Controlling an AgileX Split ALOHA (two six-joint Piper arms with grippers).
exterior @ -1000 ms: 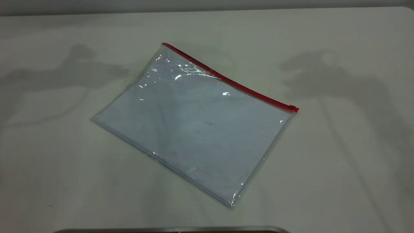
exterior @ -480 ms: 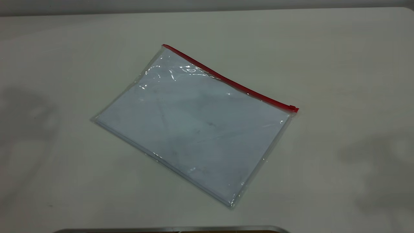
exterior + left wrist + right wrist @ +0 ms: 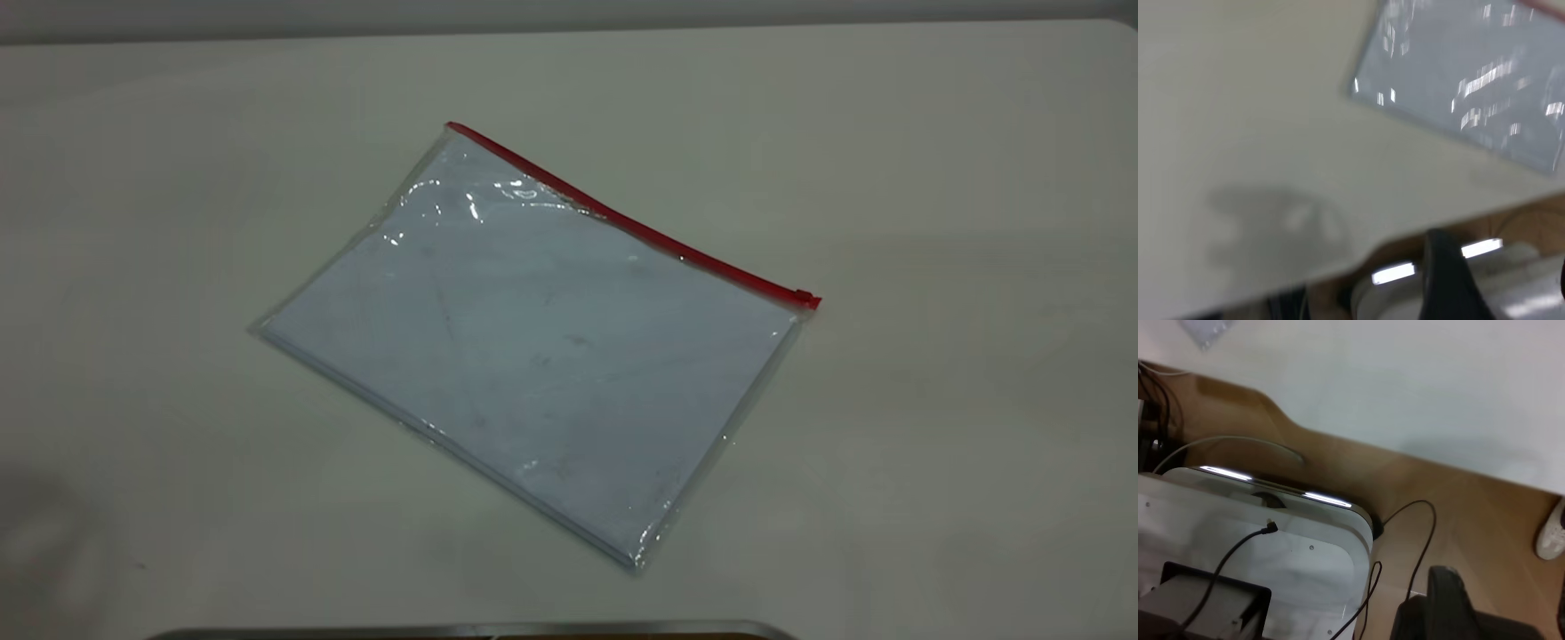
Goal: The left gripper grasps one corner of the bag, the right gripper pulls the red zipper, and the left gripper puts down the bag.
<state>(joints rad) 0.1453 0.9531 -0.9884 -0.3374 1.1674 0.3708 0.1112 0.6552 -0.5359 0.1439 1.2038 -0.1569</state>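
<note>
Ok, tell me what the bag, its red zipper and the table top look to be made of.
The bag: thin clear soft plastic, glossy, judging by the bright glints and wrinkles near its top; a bluish-white sheet shows through, likely paper.
The red zipper: looks like a moulded plastic strip with a small slider at one end.
The table: smooth matte off-white surface, maybe laminate; no glare on it.

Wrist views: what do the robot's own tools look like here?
Little shows. The left tool appears only as a plain black, smooth finger tapering to a rounded tip. The right tool shows the same, on a blockier black base. No markings or cables of theirs are visible. The exterior view shows neither arm.
</note>
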